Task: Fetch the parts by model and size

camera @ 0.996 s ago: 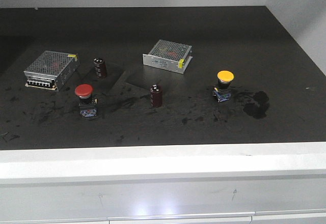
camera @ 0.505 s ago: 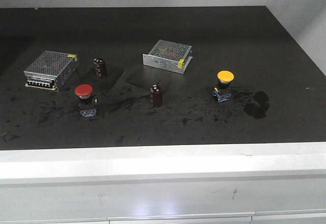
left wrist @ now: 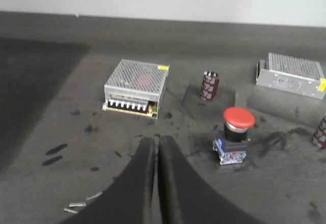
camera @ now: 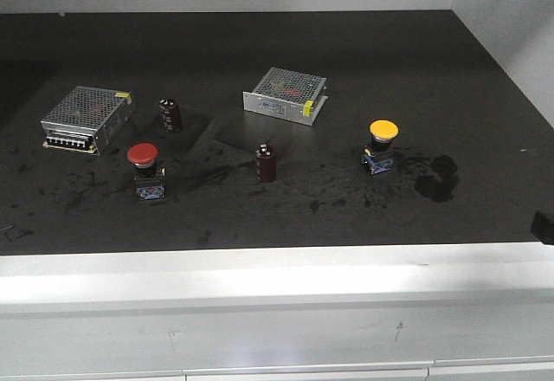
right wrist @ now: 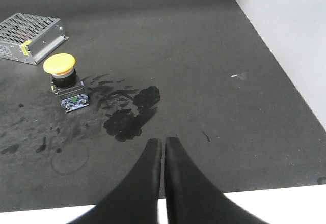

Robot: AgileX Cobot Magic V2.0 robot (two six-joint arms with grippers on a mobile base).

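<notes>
The red-capped push-button switch [camera: 144,171] stands on the black table at front left; it also shows in the left wrist view [left wrist: 234,135]. The yellow-capped push-button switch [camera: 381,147] stands at the right, also in the right wrist view [right wrist: 64,81]. My left gripper [left wrist: 155,141] is shut and empty, left of and nearer than the red switch. My right gripper [right wrist: 163,142] is shut and empty near the table's front edge, right of the yellow switch. A dark bit of the right arm [camera: 543,226] shows at the front view's right edge.
Two silver perforated boxes [camera: 88,119] [camera: 286,94] lie at the back left and middle. Two maroon capacitors [camera: 171,114] [camera: 266,163] stand between them. A dark stain [camera: 435,177] lies right of the yellow switch. The white front ledge [camera: 277,277] runs along the table.
A dark part of the right arm has come into the front view at the right edge. The parts on the table have not moved.
</notes>
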